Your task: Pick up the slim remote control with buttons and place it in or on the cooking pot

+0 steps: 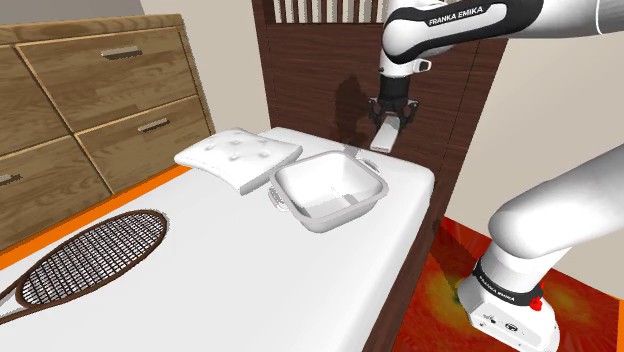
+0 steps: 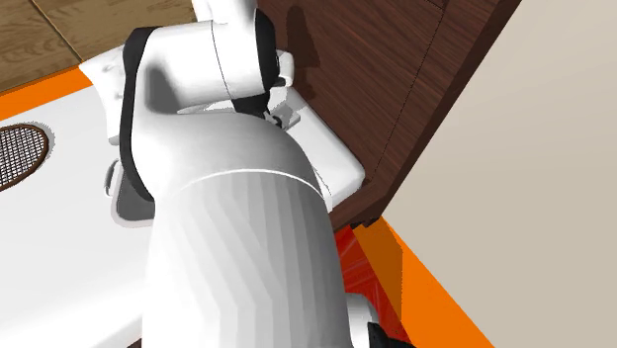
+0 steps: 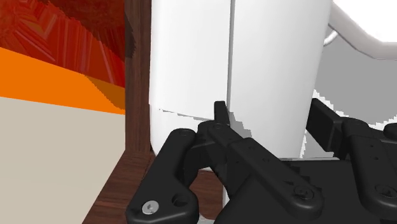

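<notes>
The slim remote point(image 1: 384, 136) is drawn plain pale grey, and no buttons can be made out on it. It hangs tilted from my gripper point(image 1: 386, 126), which is shut on its upper end, in the air just past the far rim of the cooking pot point(image 1: 330, 190). The pot is white, squarish, with side handles, and stands open on the white bed. In the wrist view the black fingers point(image 3: 220, 114) clasp the remote point(image 3: 270, 70), which runs away from the hand towards the pot's handle point(image 3: 347, 39). My own arm hides most of the pot in the second exterior view.
A white tufted pillow point(image 1: 238, 155) lies against the pot on the shoulder view's left. A racket point(image 1: 95, 255) rests on the near part of the bed. A dark wooden headboard point(image 1: 310, 70) rises right behind the gripper. A wooden dresser point(image 1: 90, 100) stands beside the bed.
</notes>
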